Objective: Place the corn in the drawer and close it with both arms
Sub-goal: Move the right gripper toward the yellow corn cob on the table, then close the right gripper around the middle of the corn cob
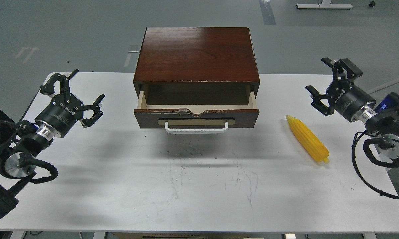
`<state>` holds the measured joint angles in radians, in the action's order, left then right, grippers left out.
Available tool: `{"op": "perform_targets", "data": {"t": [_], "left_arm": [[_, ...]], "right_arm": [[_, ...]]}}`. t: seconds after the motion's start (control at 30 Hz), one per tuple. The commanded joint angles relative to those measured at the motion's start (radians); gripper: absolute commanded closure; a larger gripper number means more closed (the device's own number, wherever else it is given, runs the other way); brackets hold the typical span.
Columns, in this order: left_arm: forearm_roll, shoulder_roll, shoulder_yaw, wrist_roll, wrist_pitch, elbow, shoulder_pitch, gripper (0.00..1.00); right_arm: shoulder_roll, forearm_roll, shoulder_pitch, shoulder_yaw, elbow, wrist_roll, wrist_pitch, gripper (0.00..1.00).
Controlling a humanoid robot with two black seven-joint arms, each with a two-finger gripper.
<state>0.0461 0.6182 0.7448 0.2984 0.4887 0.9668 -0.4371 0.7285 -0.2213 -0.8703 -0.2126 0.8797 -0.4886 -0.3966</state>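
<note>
The yellow corn (307,138) lies on the white table (199,186), right of the cabinet, tip pointing to the far left. The drawer (196,114) of the dark wooden cabinet (196,54) is pulled partly open, its white bar handle facing me, and its inside looks empty. My right gripper (323,79) is open and empty, raised above the table to the right of and beyond the corn. My left gripper (81,89) is open and empty, well left of the drawer.
The cabinet stands at the table's back middle. Grey floor lies beyond the table, with a white furniture leg (382,87) at the far right. The table front shows only scuff marks.
</note>
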Motion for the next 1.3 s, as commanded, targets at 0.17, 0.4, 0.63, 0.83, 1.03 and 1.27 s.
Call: {"op": "perform_targets", "data": {"t": [0.17, 0.4, 0.63, 0.83, 1.03, 1.27], "left_arm": [[0.000, 0.018, -0.001, -0.001, 0.000, 0.003, -0.002, 0.01], [-0.002, 0.014, -0.002, -0.001, 0.000, 0.004, -0.006, 0.01], [0.000, 0.020, -0.002, -0.001, 0.000, 0.012, -0.009, 0.01], [0.000, 0.020, -0.002, -0.001, 0.000, 0.013, -0.009, 0.01], [0.000, 0.020, -0.001, -0.001, 0.000, 0.013, -0.009, 0.01], [0.000, 0.020, -0.001, -0.001, 0.000, 0.013, -0.008, 0.01]], "right_arm": [[0.115, -0.810, -0.116, 0.005, 0.009, 0.000, 0.002, 0.00], [0.108, -1.127, -0.110, 0.177, -0.001, 0.000, 0.073, 0.00], [0.025, -1.162, -0.110, 0.381, -0.077, 0.000, 0.225, 0.00], [-0.044, -1.162, -0.101, 0.398, -0.110, 0.000, 0.233, 0.00], [-0.098, -1.162, -0.099, 0.435, -0.125, 0.000, 0.234, 0.02], [-0.100, -1.161, -0.098, 0.467, -0.120, 0.000, 0.234, 0.49]]}}
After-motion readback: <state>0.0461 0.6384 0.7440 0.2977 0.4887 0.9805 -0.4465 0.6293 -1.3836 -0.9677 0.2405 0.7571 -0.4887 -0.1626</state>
